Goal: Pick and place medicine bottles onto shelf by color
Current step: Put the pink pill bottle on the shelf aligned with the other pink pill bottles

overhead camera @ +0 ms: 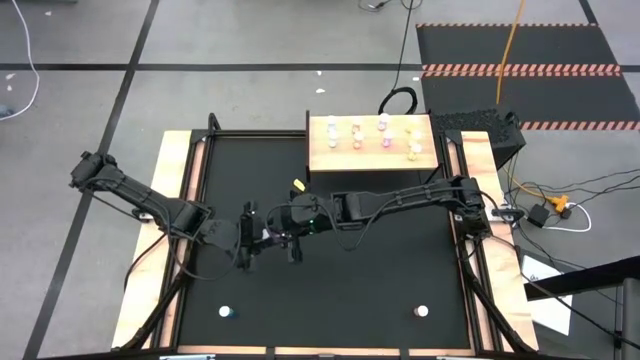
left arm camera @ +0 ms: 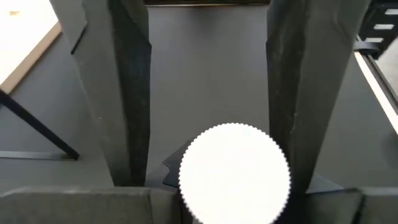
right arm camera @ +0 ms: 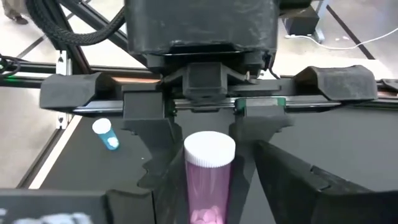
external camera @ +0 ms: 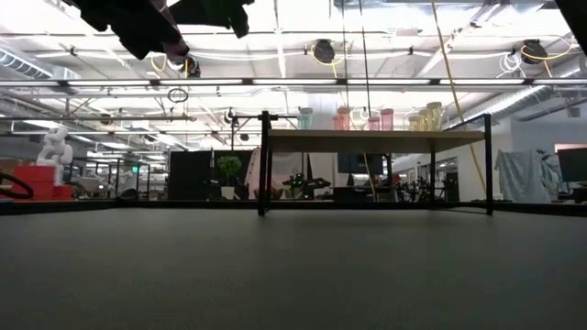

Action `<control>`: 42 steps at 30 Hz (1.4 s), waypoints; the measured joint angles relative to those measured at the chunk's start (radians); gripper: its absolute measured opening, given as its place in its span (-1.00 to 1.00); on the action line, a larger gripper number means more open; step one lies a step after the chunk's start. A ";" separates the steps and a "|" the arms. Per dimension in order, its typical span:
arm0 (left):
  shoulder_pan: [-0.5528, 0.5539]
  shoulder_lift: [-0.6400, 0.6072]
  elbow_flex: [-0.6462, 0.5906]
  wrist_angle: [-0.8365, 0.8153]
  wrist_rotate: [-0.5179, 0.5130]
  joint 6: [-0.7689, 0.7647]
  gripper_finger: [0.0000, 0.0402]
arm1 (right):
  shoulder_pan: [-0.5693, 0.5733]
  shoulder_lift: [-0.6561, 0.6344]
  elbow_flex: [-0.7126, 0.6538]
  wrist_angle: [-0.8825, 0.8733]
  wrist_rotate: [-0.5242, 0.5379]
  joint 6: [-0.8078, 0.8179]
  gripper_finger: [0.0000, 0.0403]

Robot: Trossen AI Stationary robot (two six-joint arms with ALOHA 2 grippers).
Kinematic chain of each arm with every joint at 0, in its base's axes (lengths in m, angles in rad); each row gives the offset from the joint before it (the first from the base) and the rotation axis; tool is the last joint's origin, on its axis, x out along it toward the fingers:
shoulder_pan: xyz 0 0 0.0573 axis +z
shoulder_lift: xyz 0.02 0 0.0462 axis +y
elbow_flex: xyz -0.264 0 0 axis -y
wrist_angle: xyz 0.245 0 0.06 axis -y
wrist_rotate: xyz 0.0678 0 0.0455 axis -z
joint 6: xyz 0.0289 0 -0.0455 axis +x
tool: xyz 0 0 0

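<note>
A pink bottle (right arm camera: 208, 180) is held off the table (overhead camera: 380, 280), near its middle, where the left gripper (overhead camera: 247, 238) and the right gripper (overhead camera: 290, 238) are brought nose to nose. In the right wrist view the right arm's fingers (left arm camera: 127, 93) are seen pressed to both sides of the pink body, so they are judged to be clamped on it. The bottle is held upright, across those fingers, with the white cap (left arm camera: 235, 174) up and the base down. This is borne out in the left wrist view, where the cap is seen as a full round disc low between the two fingers. The left arm's own fingers (right arm camera: 323, 180) are spread wide, and nothing is gripped between them. The bottle lies straight ahead of them and is centred on the gap. The relation that matters is therefore a head-on one: the bottle is held by the right fingers before the spread left fingers. A handover is judged to be in hand, since the shelf (overhead camera: 325, 160) lies on the right arm's side of the meeting point and is more easily reached by that arm. Several bottles (overhead camera: 385, 143) are already stood on the shelf, and two more are left on the table near its front edge, a blue-tinted one (overhead camera: 226, 312) and another (overhead camera: 421, 312).
</note>
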 joint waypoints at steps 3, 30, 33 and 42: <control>0.000 0.000 0.000 0.005 -0.007 -0.010 -0.38 | 0.000 -0.001 0.000 0.000 -0.001 0.000 -0.06; 0.001 -0.001 0.001 -0.026 -0.111 -0.196 -0.30 | -0.018 -0.030 -0.001 0.021 -0.007 0.023 -0.42; 0.002 -0.002 0.001 -0.034 -0.135 -0.225 -0.17 | -0.028 -0.064 0.000 0.028 -0.009 0.018 -0.41; 0.002 -0.066 0.001 -0.152 -0.157 -0.305 0.35 | -0.057 -0.172 -0.003 -0.089 -0.006 -0.031 -0.41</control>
